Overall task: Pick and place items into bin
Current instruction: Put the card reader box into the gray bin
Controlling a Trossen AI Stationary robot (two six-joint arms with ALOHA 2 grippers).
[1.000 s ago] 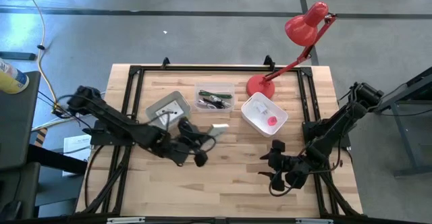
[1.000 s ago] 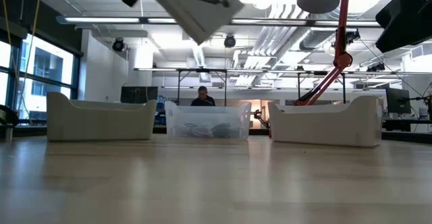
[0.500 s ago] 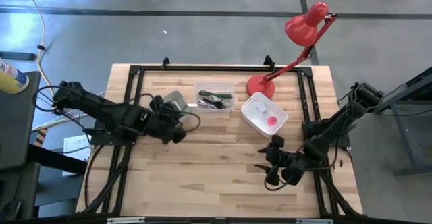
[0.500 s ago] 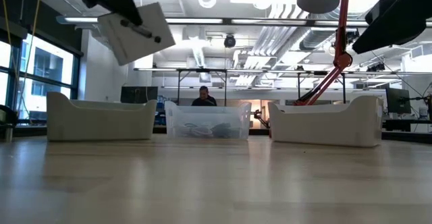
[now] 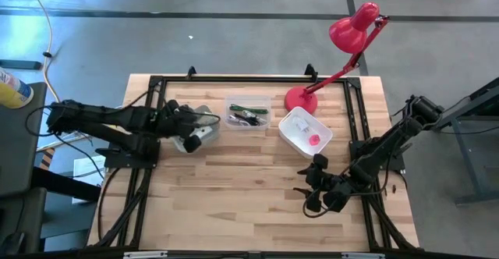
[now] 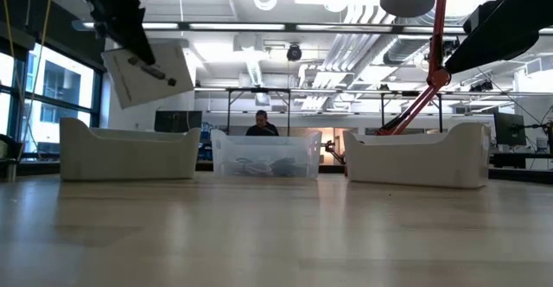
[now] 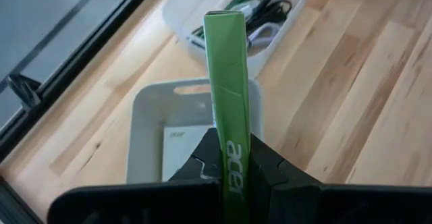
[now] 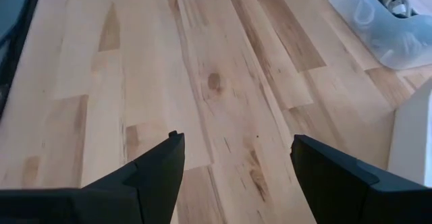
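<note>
Behind the worktop [image 6: 276, 235] was a big open lab with ceiling pipes and someone sitting way back at a desk, nothing to do with the job. What mattered was the row of three bins along the far side of the planks, with the red desk lamp [image 5: 343, 52] standing behind them.

Taking the clear middle bin [image 5: 249, 112] as the landmark: it already had the green cable bundle and the coiled cables in it. Just right of it, the white bin [image 5: 305, 131] had the small pink piece [image 5: 313, 139] and a small white square. Just left of it sat the grey bin [image 5: 204, 118], with a flat printed card lying on its floor in the left wrist view.

The left claw [image 5: 189, 136] was hanging right over that grey bin, clamped tight on a flat white box with a green acer edge [image 7: 228, 109]. From table level the box [image 6: 147, 73] was clearly up in the air and tilted, not resting on anything. My guess is it was carried edge-on so it would drop straight into the bin instead of catching the rim.

The right claw [image 8: 236, 160] was parked well right of the clear bin and nearer the front edge, fingers spread wide with nothing between them, probably just staying out of the way.
</note>
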